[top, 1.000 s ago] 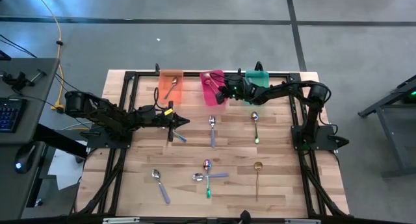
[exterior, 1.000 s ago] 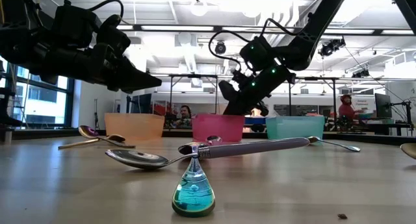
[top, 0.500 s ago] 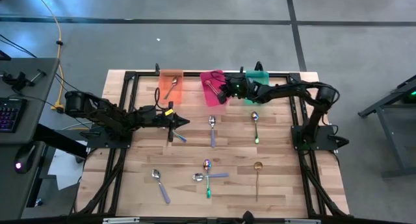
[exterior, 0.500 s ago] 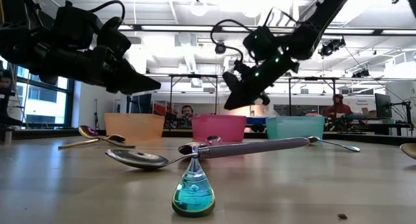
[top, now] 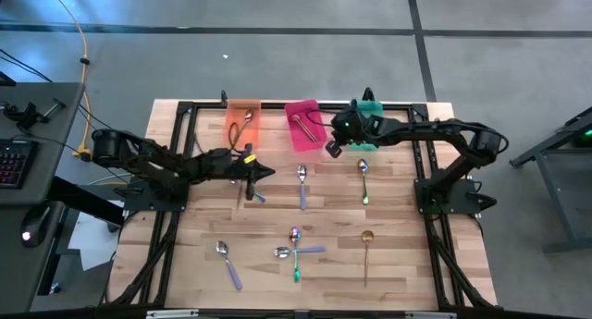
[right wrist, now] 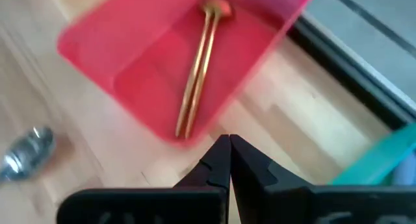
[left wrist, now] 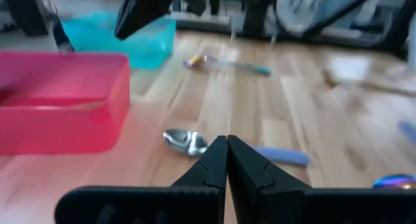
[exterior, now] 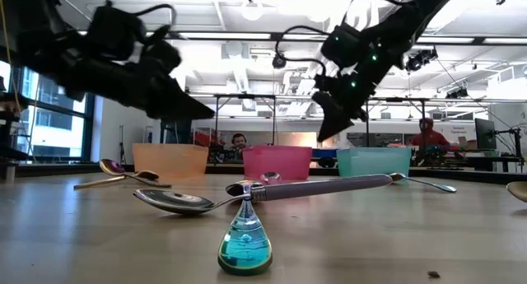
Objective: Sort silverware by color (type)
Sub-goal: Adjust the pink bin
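A light wooden worktop point(top: 203, 236) with a black frame stands on a grey floor, with a desk and keyboard off its left edge. Three bins line the far edge: orange bin point(top: 243, 125), pink bin point(top: 302, 123) and teal bin point(top: 368, 108). Gold spoons point(right wrist: 198, 71) lie in the pink bin. The right gripper point(top: 331, 149) hangs just in front of the pink bin, fingers closed and empty. The left gripper point(top: 268, 172) hovers over the worktop's middle left, fingers pressed together, empty, beside a silver spoon with a purple handle point(top: 302, 183). Other spoons lie scattered across the near half: a crossed cluster point(top: 295, 251), a gold spoon point(top: 366, 252). The near corners lie bare. In the low view, an open workshop with people shows behind.
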Action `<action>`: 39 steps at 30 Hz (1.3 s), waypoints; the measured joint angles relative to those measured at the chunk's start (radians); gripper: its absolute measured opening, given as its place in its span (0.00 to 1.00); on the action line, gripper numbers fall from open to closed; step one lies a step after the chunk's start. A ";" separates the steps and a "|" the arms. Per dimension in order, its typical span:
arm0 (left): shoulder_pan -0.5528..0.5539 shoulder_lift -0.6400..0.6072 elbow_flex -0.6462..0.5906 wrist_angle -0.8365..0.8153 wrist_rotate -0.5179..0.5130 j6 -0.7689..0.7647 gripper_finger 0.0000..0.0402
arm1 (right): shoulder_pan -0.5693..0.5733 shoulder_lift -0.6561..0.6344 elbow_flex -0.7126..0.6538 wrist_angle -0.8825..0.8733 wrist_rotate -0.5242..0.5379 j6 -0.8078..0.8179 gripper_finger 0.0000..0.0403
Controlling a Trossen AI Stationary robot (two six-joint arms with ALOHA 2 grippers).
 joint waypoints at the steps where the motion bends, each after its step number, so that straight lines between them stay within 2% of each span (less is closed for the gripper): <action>1: 0.000 0.000 0.028 -0.059 -0.009 0.007 0.00 | 0.003 0.000 -0.016 0.018 0.000 0.001 0.00; 4: 0.000 0.007 0.102 -0.193 -0.070 0.036 0.00 | 0.013 0.000 -0.066 0.105 0.000 0.010 0.00; 8: 0.034 0.022 0.161 -0.245 -0.131 0.045 0.00 | 0.023 0.000 -0.107 0.183 0.000 0.027 0.00; 15: 0.136 0.078 0.222 -0.312 -0.132 0.023 0.00 | 0.037 0.000 -0.122 0.224 0.001 0.048 0.00; 24: 0.236 0.261 0.371 -0.361 -0.135 0.027 0.00 | 0.037 0.002 -0.122 0.258 0.007 0.074 0.00; 30: 0.295 0.357 0.473 -0.378 -0.135 0.036 0.00 | 0.031 0.003 -0.122 0.232 0.101 0.100 0.00; 39: 0.361 0.407 0.553 -0.394 -0.086 0.063 0.00 | 0.031 0.040 -0.122 0.248 0.079 0.135 0.00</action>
